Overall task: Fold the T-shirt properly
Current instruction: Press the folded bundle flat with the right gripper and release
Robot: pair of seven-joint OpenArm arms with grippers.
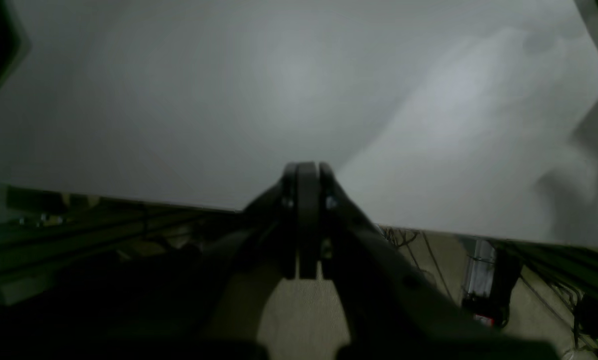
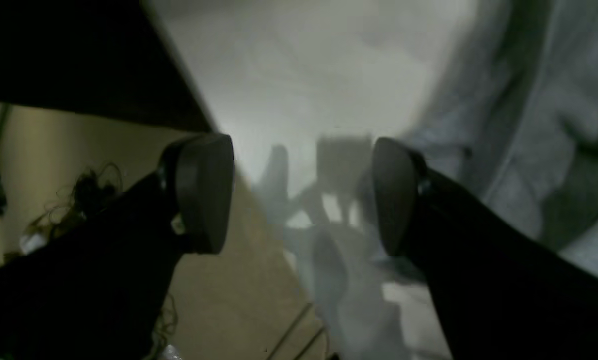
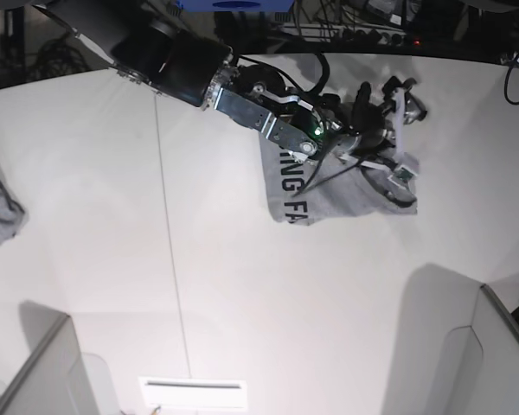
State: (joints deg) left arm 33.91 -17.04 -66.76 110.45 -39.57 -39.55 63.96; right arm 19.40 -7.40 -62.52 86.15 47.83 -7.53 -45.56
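Lying folded on the white surface, the heather-grey cotton T-shirt is partly hidden by the right arm, its black lettering cut off. Right fingers are spread above it; left fingers are pressed together, empty.

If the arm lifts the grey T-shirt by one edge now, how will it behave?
The T-shirt would probably droop and unfold, since it lies creased in soft layers. It looks light and thin. On the smooth white table it would likely slide and bunch rather than hold shape.
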